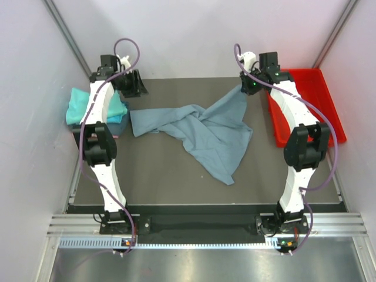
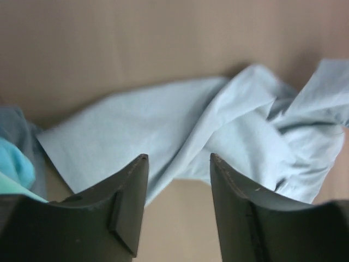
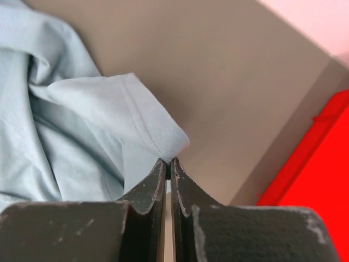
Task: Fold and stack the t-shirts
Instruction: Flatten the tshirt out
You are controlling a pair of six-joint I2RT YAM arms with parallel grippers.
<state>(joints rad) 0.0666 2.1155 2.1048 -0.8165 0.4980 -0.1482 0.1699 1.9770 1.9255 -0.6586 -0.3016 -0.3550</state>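
Note:
A dusty grey-blue t-shirt [image 1: 205, 132] lies crumpled across the middle of the dark table. It also shows in the left wrist view [image 2: 218, 131] and the right wrist view [image 3: 71, 131]. My right gripper [image 1: 245, 87] is shut on a hemmed corner of the shirt [image 3: 163, 142] and holds that corner lifted at the back right. My left gripper [image 1: 134, 85] is open and empty at the back left, just beyond the shirt's left end; its fingers [image 2: 131, 196] hang above the cloth edge. Folded teal and blue t-shirts [image 1: 88, 108] are stacked at the left edge.
A red plastic tray [image 1: 326, 100] stands at the back right, beside my right arm. White walls close in both sides and the back. The table's front edge meets a metal rail [image 1: 200, 226] at the arms' bases.

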